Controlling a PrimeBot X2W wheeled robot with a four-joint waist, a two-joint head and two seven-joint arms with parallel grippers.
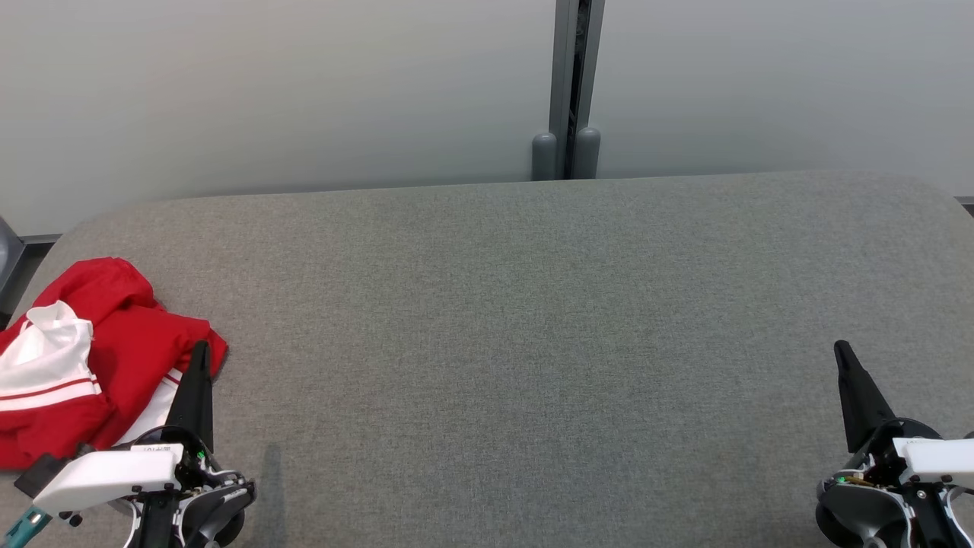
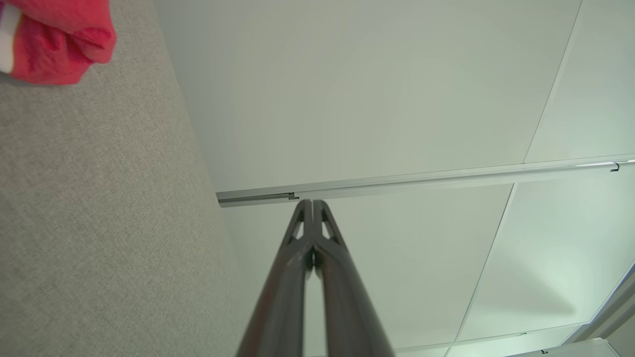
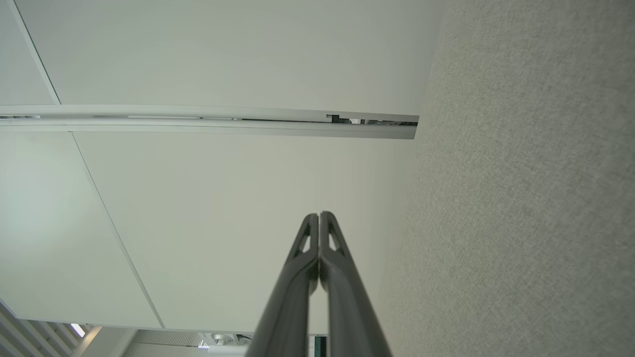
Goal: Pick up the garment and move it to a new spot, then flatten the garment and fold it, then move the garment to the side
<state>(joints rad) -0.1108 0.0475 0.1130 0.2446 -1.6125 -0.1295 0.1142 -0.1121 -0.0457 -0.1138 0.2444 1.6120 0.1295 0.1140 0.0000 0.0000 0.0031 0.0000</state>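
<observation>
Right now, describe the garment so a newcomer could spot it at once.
A wide grey fabric-covered table stands before pale wall panels. Near its left front corner lies a crumpled garment. Bright red with white panels and thin red stripes, it stands out against the grey.

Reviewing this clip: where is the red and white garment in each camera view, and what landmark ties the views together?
Head view: garment crumpled at lower left, on the grey table, its right edge overlapped by the left gripper.
Left wrist view: garment in the top left corner.
Right wrist view: grey table at right, wall at left.
Shared landmark: the metal wall rail.
</observation>
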